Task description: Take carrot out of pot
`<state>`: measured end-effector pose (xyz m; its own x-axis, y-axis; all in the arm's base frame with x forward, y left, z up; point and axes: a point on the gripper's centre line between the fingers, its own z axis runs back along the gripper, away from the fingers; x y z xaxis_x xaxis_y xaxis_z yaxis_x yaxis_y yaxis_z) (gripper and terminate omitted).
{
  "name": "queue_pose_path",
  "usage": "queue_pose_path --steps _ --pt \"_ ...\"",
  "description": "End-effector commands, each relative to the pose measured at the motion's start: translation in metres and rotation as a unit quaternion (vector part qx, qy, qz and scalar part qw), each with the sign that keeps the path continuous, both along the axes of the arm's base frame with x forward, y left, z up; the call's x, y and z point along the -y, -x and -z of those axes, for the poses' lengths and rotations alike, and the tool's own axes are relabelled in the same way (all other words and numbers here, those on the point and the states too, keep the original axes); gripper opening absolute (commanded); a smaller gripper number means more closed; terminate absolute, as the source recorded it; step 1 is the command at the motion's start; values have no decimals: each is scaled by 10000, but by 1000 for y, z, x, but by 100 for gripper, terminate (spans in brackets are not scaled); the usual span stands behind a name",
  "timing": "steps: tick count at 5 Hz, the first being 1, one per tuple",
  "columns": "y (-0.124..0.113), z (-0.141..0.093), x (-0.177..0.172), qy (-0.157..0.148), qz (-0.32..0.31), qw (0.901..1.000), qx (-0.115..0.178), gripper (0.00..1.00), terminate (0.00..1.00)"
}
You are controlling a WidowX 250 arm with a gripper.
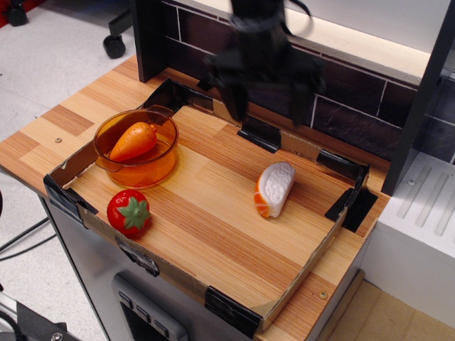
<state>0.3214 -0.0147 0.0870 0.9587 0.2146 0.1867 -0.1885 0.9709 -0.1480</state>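
A glossy orange toy carrot (134,141) lies inside the round translucent amber pot (152,167) at the left of the wooden tray. My gripper (269,110) is black and motion-blurred, high above the back middle of the tray, to the right of the pot and well apart from it. Its two fingers (235,103) hang down spread wide, with nothing between them.
A red strawberry (129,212) sits in front of the pot near the tray's front-left corner. An orange-and-white wedge toy (274,188) lies right of centre. Low cardboard walls (298,280) ring the board. A dark brick wall (355,114) stands behind.
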Motion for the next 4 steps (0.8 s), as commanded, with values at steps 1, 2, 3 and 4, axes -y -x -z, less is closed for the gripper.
queue_pose_path --steps 1,2,3,4 --pt "16 -6 -72 -480 1066 9930 -165 100 0" --pt "27 -2 -107 -667 1752 9811 -472 100 0" --pt "33 0 -132 -614 1856 9796 -463 100 0" --pt "34 10 -137 -625 1923 9778 -556 100 0"
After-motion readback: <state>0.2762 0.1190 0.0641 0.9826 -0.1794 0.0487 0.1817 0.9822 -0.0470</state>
